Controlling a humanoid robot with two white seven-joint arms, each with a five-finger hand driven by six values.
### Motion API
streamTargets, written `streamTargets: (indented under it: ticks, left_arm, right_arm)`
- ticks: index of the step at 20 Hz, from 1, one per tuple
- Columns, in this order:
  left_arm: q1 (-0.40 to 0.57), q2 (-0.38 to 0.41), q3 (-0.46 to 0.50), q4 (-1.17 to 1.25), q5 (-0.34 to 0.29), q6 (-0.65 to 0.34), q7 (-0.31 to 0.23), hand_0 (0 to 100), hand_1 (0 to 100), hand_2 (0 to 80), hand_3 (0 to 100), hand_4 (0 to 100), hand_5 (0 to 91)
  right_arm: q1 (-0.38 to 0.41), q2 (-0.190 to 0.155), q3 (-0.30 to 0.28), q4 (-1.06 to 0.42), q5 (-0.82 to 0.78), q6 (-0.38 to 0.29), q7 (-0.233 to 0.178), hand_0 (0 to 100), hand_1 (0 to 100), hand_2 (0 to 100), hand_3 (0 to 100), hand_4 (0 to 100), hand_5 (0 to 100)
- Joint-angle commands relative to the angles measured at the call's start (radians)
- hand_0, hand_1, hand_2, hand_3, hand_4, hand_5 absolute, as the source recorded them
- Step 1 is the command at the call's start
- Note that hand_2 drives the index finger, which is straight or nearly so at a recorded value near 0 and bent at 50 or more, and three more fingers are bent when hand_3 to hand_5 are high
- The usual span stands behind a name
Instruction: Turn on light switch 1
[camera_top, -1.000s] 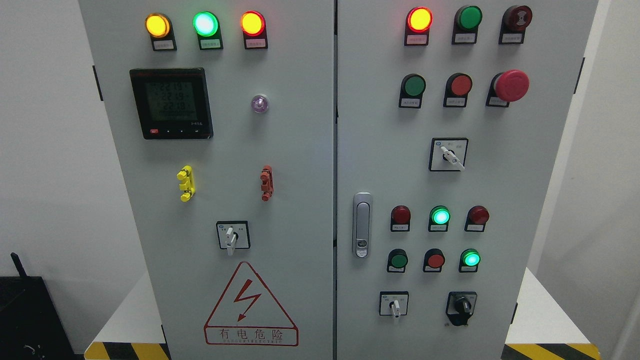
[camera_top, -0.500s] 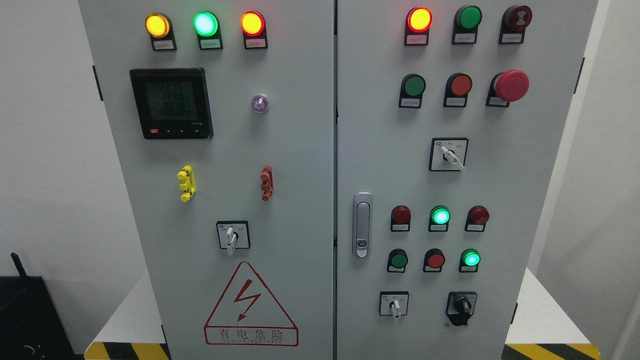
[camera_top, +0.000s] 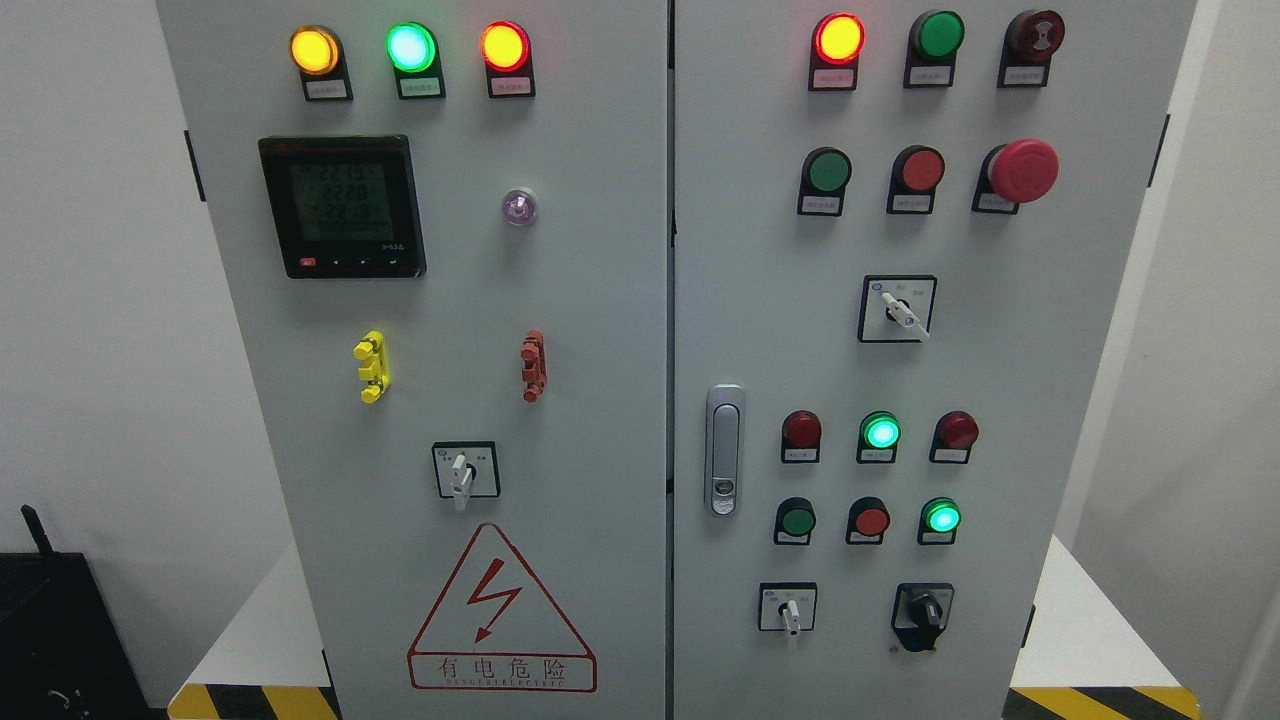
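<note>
Grey cabinet (camera_top: 600, 300) faces the camera, with lamps lit along its top row; neither hand shows, so finger state cannot be told.

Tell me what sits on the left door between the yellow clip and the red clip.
Nothing: in the head view, the grey panel between the yellow clip and the red clip is bare.

Grey cabinet (camera_top: 600, 300), red e-stop (camera_top: 1024, 170), yellow/black hazard stripes (camera_top: 255, 702)
</note>
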Motion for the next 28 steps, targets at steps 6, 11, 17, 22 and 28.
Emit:
streamTargets:
  ticks: [6, 11, 17, 22, 28]
  left_arm:
    - [-0.201, -0.06, -0.001, -0.128, 0.0, 0.142, 0.003, 0, 77, 56.9, 89, 88, 71.7]
    - [-0.251, -0.078, -0.001, -0.128, -0.005, 0.196, 0.014, 0, 77, 56.0, 89, 87, 71.4]
    - [-0.298, -0.089, 0.007, -0.127, -0.026, 0.25, 0.02, 0, 77, 55.5, 89, 86, 71.3]
    - [-0.319, -0.101, 0.012, -0.124, -0.051, 0.282, 0.021, 0, 76, 55.4, 88, 85, 71.1]
    - [-0.331, -0.121, 0.019, -0.119, -0.069, 0.302, 0.02, 0, 76, 55.3, 88, 85, 70.9]
  right_arm:
    - [0.0, 0.0, 0.0, 0.0, -0.025, 0.0, 0.0, 0, 0, 0, 0, 0, 0]
    - [0.0, 0.0, 0.0, 0.0, -0.025, 0.0, 0.0, 0, 0, 0, 0, 0, 0]
    - [0.0, 0.0, 0.0, 0.0, -0.025, 0.0, 0.0, 0, 0, 0, 0, 0, 0]
    - [0.0, 0.0, 0.0, 0.0, -0.025, 0.0, 0.0, 0, 0, 0, 0, 0, 0]
    - [0.0, 0.0, 0.0, 0.0, -0.025, 0.0, 0.0, 0, 0, 0, 0, 0, 0]
